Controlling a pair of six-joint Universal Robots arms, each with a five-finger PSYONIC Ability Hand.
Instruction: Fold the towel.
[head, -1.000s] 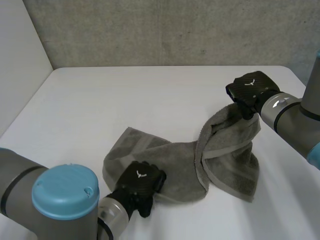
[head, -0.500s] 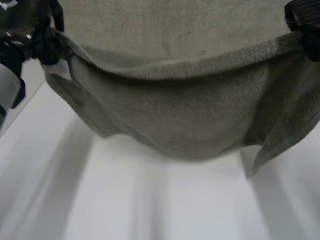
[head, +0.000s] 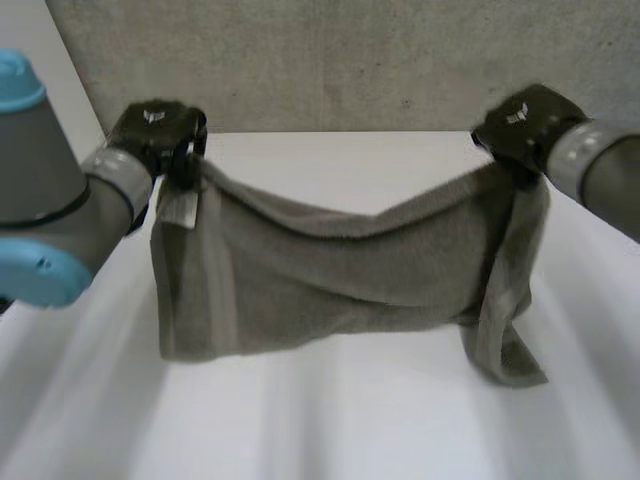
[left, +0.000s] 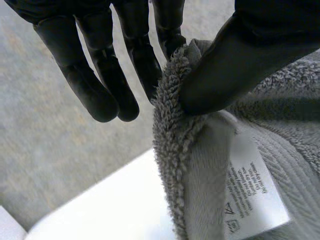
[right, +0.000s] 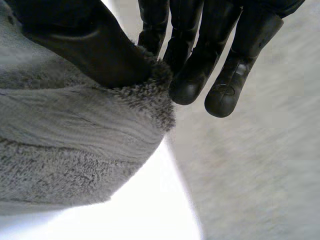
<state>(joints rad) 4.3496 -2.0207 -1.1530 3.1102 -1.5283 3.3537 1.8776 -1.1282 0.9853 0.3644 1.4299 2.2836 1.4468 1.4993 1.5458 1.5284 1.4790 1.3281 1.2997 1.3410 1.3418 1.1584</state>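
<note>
A grey towel hangs stretched between my two hands above the white table, sagging in the middle, its lower edge touching the table. My left hand pinches the towel's upper left corner. Up close, the thumb presses the fluffy edge of the towel against the fingers, beside a white care label. My right hand holds the upper right corner. There the thumb clamps the towel against the fingers. A loose end droops below the right hand.
A grey wall stands behind the table's far edge. White table surface lies in front of the towel and on both sides of it.
Both hands have lifted the towel off the table and pulled it apart; it was crumpled on the surface and now hangs spread between them, further from the camera than half a second ago.
</note>
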